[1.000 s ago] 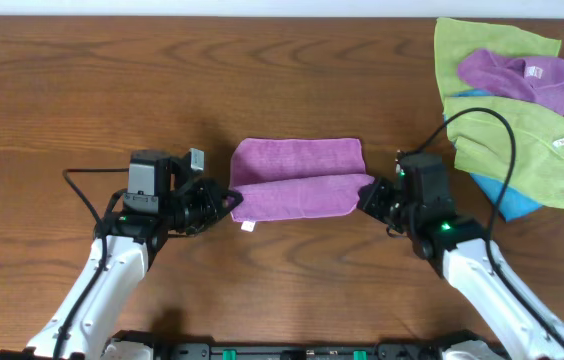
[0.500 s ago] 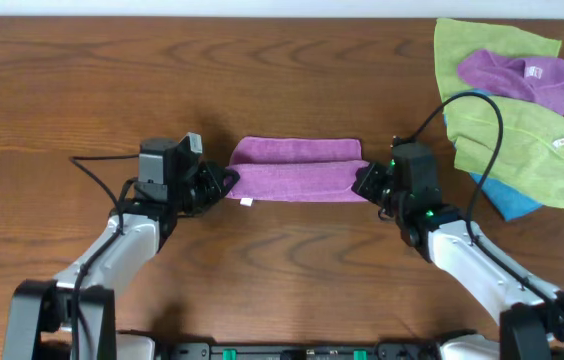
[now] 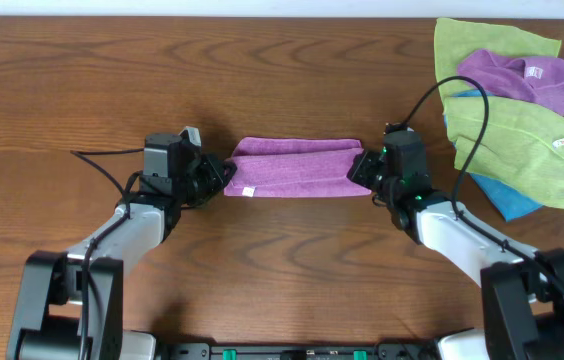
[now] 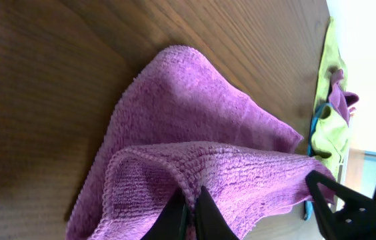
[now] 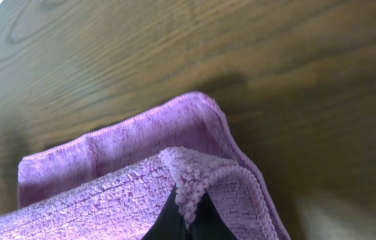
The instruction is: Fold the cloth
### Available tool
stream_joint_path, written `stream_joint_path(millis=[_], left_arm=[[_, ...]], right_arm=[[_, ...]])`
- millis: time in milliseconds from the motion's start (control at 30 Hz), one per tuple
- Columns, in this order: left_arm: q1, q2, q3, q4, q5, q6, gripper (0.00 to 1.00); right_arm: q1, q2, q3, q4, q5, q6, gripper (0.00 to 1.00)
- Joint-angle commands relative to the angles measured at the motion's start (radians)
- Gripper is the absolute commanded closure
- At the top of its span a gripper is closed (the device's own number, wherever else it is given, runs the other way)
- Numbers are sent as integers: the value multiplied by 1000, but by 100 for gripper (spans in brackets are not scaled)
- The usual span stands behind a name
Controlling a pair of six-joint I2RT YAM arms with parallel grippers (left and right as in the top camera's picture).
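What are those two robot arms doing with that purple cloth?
They're folding it. The left gripper and the right gripper each pinch one end of the pinkish-purple cloth on the wooden table. The held edge is doubled over the other half, so the cloth looks like a narrow strip. Neither gripper has let go yet. The pile of lime-green cloths sits apart on the right.

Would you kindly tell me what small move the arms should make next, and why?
Probably carry the held edge slightly farther away and lower it onto the far edge. The left gripper and right gripper each pinch a corner of the cloth, and the upper layer stops short, leaving a strip of the lower layer uncovered.
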Motion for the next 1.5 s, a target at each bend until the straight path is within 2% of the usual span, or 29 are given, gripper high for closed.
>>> stream_joint_path(millis=[0, 467, 1033, 1067, 1133, 1200, 1233, 1333, 1400, 1467], left_arm=[[5, 31, 22, 36, -44, 2, 94], [5, 167, 145, 46, -70, 20, 94], [4, 237, 149, 50, -116, 31, 94], [4, 237, 149, 49, -121, 31, 94], [4, 237, 149, 49, -123, 31, 94], [5, 237, 149, 50, -123, 32, 88], [5, 237, 149, 50, -122, 38, 81], [5, 237, 149, 50, -108, 50, 65], [6, 237, 149, 50, -93, 50, 48], [6, 237, 150, 50, -78, 50, 38]], right_arm=[[9, 23, 38, 4, 60, -34, 99], [9, 127, 101, 38, 119, -76, 99], [9, 219, 135, 60, 145, -98, 99], [9, 219, 135, 60, 145, -98, 98], [9, 219, 135, 60, 145, -98, 86], [10, 219, 135, 60, 144, -98, 68], [10, 219, 135, 60, 144, -97, 64], [10, 216, 135, 60, 137, -97, 57], [10, 207, 135, 55, 129, -96, 53], [10, 190, 135, 50, 116, -89, 50]])
